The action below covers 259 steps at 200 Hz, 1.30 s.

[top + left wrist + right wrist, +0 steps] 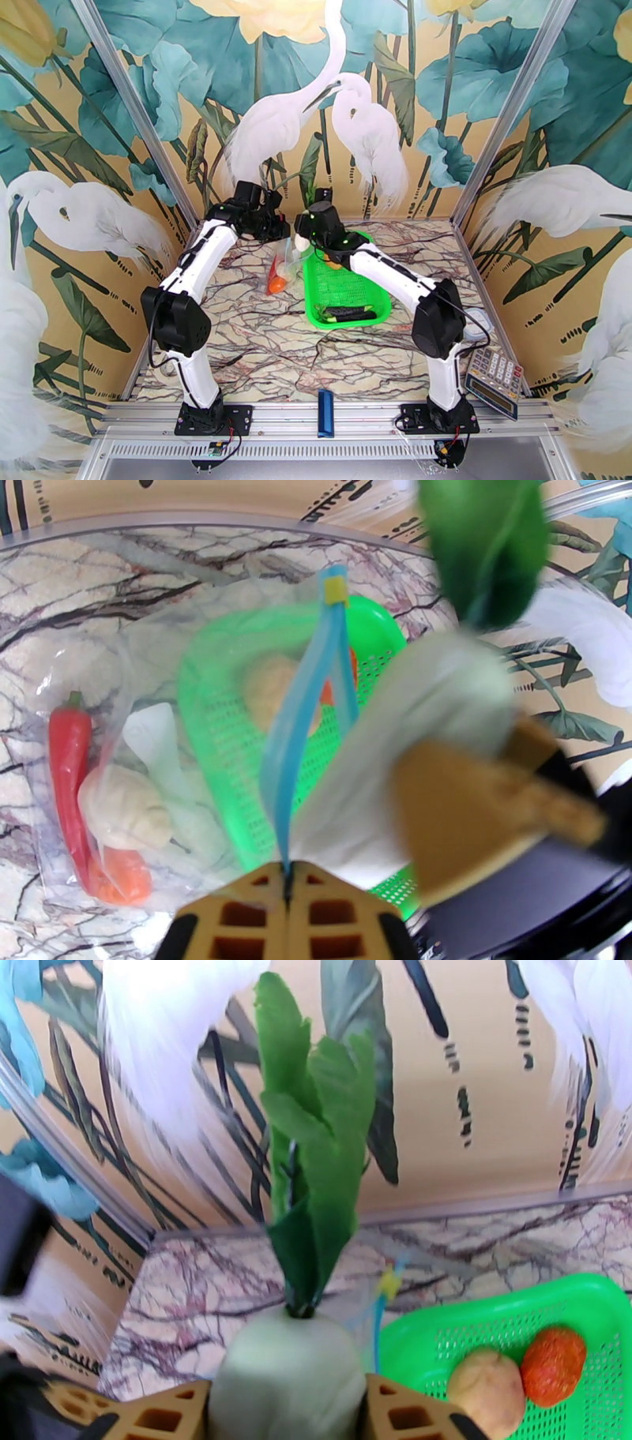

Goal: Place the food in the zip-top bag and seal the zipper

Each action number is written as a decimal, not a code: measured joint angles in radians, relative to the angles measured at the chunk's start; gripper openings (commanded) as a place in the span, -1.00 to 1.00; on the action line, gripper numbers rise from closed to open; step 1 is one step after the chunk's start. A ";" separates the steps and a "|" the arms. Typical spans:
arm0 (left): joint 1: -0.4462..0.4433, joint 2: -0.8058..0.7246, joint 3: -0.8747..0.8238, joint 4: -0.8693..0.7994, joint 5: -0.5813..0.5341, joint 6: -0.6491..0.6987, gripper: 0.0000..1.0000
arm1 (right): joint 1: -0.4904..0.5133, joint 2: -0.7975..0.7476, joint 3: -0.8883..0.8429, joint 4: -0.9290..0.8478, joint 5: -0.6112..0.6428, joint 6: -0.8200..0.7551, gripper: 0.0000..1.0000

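At the bottom edge of the left wrist view the left gripper (pixel 288 894) is seen pinched fully together, with the zipper (pixel 304 733) nipped between its tan fingers. The light-blue strip is carried up the middle of the frame to a yellow tab (pixel 335 590). The zip-top bag (pixel 158 677) is spread to the left of that strip, over the marbled table (pixel 47 598). Through its cloudy film a red chili (pixel 69 756), a pale garlic (pixel 122 808) and an orange tomato (pixel 118 879) are made out at lower left, and a whitish piece beside them is too blurred to be named. The green basket (pixel 229 717) is glimpsed behind the film. To the right the white radish (pixel 411 740) is thrust in, badly out of focus, its leaves clipped by the top edge. Whether it has passed the bag's mouth cannot be told. In the right wrist view the right gripper (pixel 288 1410) is found partly open and clamped on that radish, a finger pressed to each side and both fingers cut by the bottom edge. A potato (pixel 490 1390) and a second tomato (pixel 553 1363) are seen lying in the basket at lower right. From the top view both grippers are met at centre frame, the bag reduced to a faint glint below them. A dark eggplant (pixel 347 314) is picked out along the basket's lower edge, a blue bar (pixel 325 412) at bottom centre, and a calculator (pixel 494 383) at lower right.
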State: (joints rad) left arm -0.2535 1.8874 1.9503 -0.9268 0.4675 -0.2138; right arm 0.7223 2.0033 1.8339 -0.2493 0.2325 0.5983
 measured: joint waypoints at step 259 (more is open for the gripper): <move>0.011 0.026 0.041 0.003 0.014 -0.011 -1.00 | -0.089 -0.197 -0.021 -0.309 -0.289 -0.045 -0.13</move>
State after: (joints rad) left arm -0.2424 1.9129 1.9915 -0.9237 0.4816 -0.2245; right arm 0.6331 1.8065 1.8133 -0.5583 -0.0566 0.5533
